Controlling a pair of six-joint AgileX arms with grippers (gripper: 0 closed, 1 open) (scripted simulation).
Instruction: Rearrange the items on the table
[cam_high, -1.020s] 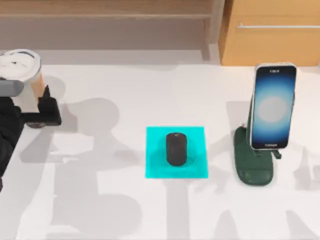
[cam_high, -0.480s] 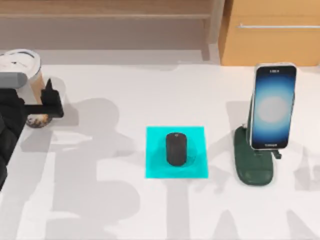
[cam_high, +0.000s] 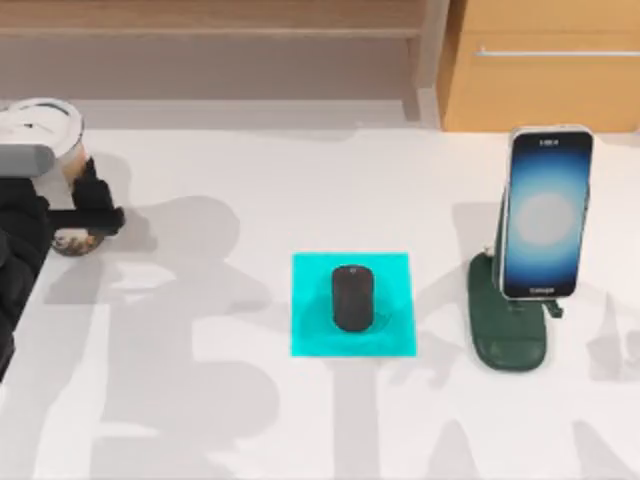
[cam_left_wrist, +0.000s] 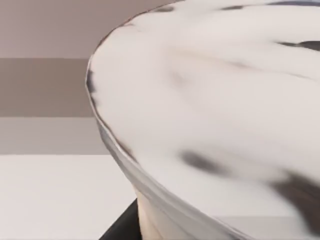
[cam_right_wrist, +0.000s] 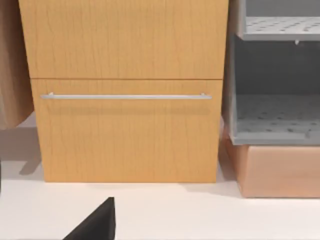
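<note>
Our left hand (cam_high: 88, 212) closing round the cup (cam_high: 52, 160) at bench (cam_high: 250, 420) far left; grip unconfirmed. Next: clamp, lift straight.

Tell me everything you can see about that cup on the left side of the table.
The cup stands upright near the table's far left edge. It is clear, holds a milky brown drink and has a white lid with dark marks, seen close in the left wrist view. The left gripper sits against its side; whether it grips cannot be told.
</note>
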